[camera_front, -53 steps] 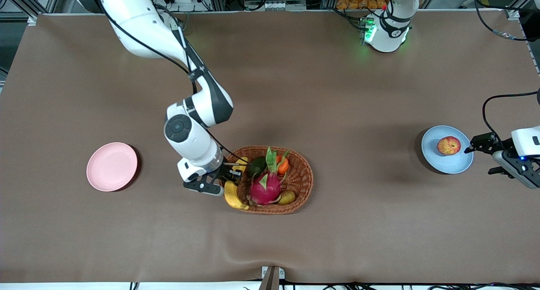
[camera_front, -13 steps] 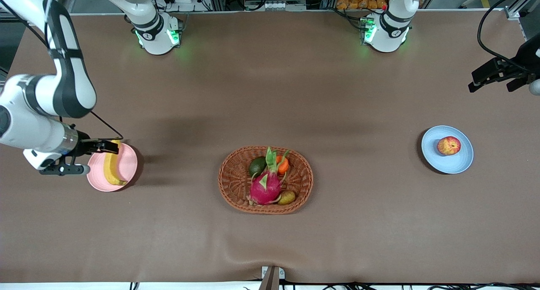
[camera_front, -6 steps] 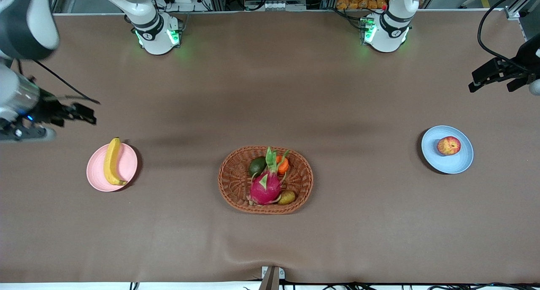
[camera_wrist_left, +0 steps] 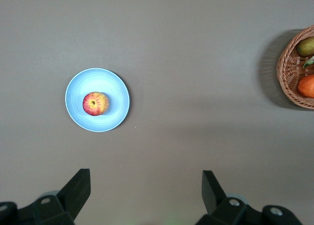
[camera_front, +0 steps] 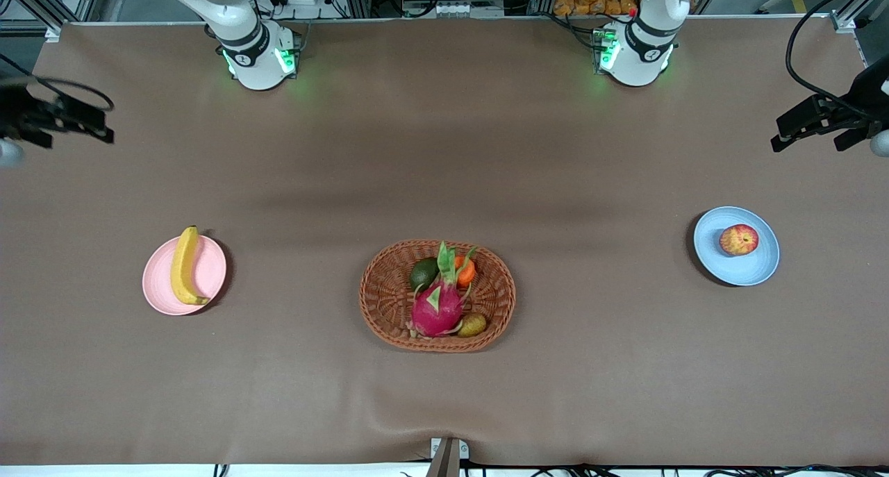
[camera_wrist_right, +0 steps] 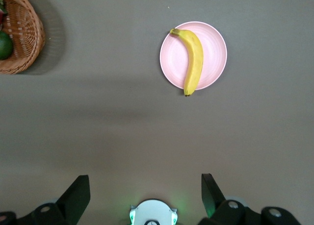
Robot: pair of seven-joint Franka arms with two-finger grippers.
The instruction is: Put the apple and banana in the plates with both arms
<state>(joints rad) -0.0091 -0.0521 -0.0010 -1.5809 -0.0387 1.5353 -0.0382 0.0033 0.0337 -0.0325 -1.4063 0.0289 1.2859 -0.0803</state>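
Observation:
The yellow banana (camera_front: 183, 265) lies on the pale pink plate (camera_front: 212, 282) toward the right arm's end of the table. The red-yellow apple (camera_front: 738, 239) sits on the pale blue plate (camera_front: 760, 269) toward the left arm's end. My right gripper (camera_front: 97, 124) is raised, open and empty, off to the side of the pink plate. Its wrist view shows the banana (camera_wrist_right: 195, 60) on the pink plate (camera_wrist_right: 216, 50) and the open gripper (camera_wrist_right: 145, 185). My left gripper (camera_front: 785, 133) waits raised, open and empty. Its wrist view shows the apple (camera_wrist_left: 95, 103) on the blue plate (camera_wrist_left: 117, 114) and the open gripper (camera_wrist_left: 145, 185).
An oval brown wicker basket (camera_front: 501, 303) stands mid-table between the plates, holding a pink dragon fruit (camera_front: 436, 309), an avocado, an orange fruit and a pear. Its edge shows in both wrist views (camera_wrist_left: 287, 82) (camera_wrist_right: 30, 36). The right arm's base (camera_wrist_right: 153, 214) lies below the right gripper.
My right gripper has let go of the banana, which stays on the pink plate, and has risen away toward the table's edge. The left arm has held still for the last second.

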